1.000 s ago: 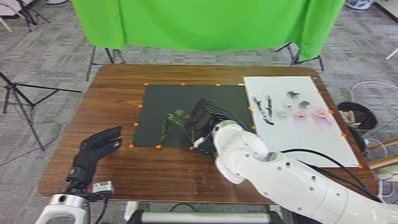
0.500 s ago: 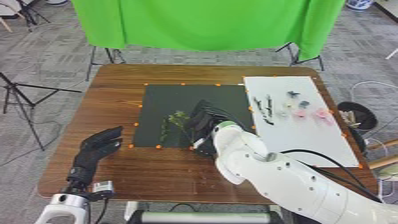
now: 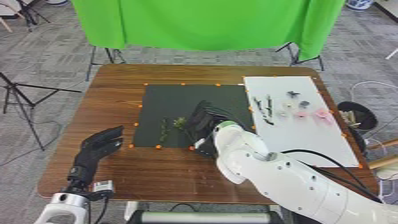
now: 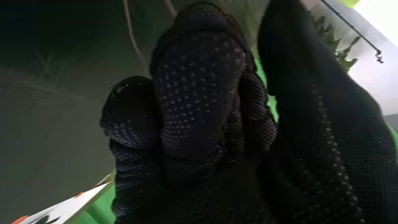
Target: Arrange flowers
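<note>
Table [image 3: 115, 100]: brown wood, spreading out beneath the right hand and well past it on every side; flower arranging is occupying its middle.
White board [image 3: 302, 140]: lying to the right hand's right; apparently serving as the supply of loose pieces.
Dark mat [image 3: 178, 97]: lying beneath the right hand and extending ahead of it and to its left; apparently serving as the ground for the arrangement.
Right hand [image 3: 206, 119]: poising low over the mat, just beside the leafy sprig; whether it is grasping that sprig or releasing it, the pictures are leaving unclear.
Left hand [image 3: 99, 141]: resting open and relaxed, well to the right hand's left; grasping nothing.
Narrow sprig [image 3: 163, 131]: lying on the mat, a little farther to the right hand's left.
Leafy sprig [image 3: 179, 123]: lying close against the right hand's left side, partly hidden; positioning this greenery is apparently the step in hand; the next move is calling for settling it by the narrow sprig, then lifting away without dragging either.
Dark twigs [image 3: 269, 112]: lying to the right hand's right, on the board's left part.
Pink flowers [image 3: 322, 116]: lying farther right than the twigs; likely awaiting their turn.
Blue-gray flowers [image 3: 304, 104]: lying between twigs and pinks, still needing placement; fragile petals are probably demanding a light grip.
</note>
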`<act>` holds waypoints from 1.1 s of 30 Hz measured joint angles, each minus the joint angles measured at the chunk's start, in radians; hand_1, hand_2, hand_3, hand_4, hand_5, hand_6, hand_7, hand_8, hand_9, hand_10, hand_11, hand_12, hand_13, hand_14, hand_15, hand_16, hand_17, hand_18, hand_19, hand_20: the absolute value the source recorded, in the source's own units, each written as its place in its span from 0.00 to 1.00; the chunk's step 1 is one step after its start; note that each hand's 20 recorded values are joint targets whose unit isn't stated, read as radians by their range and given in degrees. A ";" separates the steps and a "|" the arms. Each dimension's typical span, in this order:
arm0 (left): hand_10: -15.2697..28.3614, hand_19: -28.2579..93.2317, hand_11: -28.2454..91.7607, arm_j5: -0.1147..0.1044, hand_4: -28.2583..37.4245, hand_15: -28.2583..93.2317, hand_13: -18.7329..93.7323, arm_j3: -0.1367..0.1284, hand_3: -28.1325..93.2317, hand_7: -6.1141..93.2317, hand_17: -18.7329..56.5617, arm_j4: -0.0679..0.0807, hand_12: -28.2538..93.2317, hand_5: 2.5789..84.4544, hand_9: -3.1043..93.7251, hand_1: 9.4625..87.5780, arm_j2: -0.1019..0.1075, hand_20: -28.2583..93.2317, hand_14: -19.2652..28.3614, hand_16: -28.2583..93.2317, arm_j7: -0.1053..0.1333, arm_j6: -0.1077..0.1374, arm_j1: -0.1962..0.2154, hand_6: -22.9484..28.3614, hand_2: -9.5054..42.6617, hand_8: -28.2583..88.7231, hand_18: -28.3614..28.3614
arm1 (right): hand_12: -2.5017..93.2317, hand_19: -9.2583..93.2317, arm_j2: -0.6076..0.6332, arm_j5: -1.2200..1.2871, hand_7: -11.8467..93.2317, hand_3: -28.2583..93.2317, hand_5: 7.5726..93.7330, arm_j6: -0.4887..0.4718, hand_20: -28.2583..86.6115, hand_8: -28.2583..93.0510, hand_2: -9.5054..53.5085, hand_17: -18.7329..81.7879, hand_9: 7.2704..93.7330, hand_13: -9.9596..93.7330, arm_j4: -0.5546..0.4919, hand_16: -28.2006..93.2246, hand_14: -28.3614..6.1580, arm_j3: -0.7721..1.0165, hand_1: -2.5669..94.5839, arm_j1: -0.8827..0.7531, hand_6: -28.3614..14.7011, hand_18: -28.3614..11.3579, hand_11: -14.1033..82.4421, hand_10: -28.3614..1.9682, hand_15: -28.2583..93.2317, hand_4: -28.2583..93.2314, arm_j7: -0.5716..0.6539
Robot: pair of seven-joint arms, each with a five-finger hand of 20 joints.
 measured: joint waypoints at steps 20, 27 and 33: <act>0.59 0.38 0.42 0.000 0.22 0.43 0.46 0.002 0.76 0.25 0.32 0.005 0.38 0.53 0.41 0.37 0.002 0.40 0.74 0.25 -0.002 -0.011 -0.008 0.45 0.00 0.18 0.78 | 0.22 0.83 0.002 -0.011 0.30 0.74 0.74 0.024 0.55 0.17 0.00 0.96 0.98 1.00 0.000 0.37 0.70 -0.001 0.45 -0.002 0.56 0.62 0.41 0.45 0.62 0.15 -0.019; 0.59 0.38 0.42 0.001 0.21 0.42 0.46 0.007 0.76 0.26 0.32 0.012 0.38 0.53 0.41 0.37 0.005 0.40 0.73 0.25 -0.003 -0.020 -0.020 0.45 0.00 0.18 0.78 | 0.23 0.83 0.013 -0.078 0.30 0.74 0.74 0.048 0.56 0.17 0.00 0.96 0.99 1.00 0.000 0.37 0.72 0.014 0.44 -0.007 0.56 0.61 0.41 0.46 0.63 0.16 -0.023; 0.59 0.38 0.42 0.001 0.21 0.42 0.46 0.007 0.77 0.26 0.32 0.012 0.38 0.53 0.41 0.38 0.007 0.40 0.73 0.25 -0.003 -0.022 -0.022 0.45 0.00 0.18 0.78 | 0.23 0.83 0.040 -0.074 0.29 0.74 0.74 0.046 0.57 0.17 0.00 0.95 0.98 1.00 -0.006 0.38 0.72 0.041 0.44 -0.009 0.57 0.61 0.41 0.46 0.62 0.16 -0.024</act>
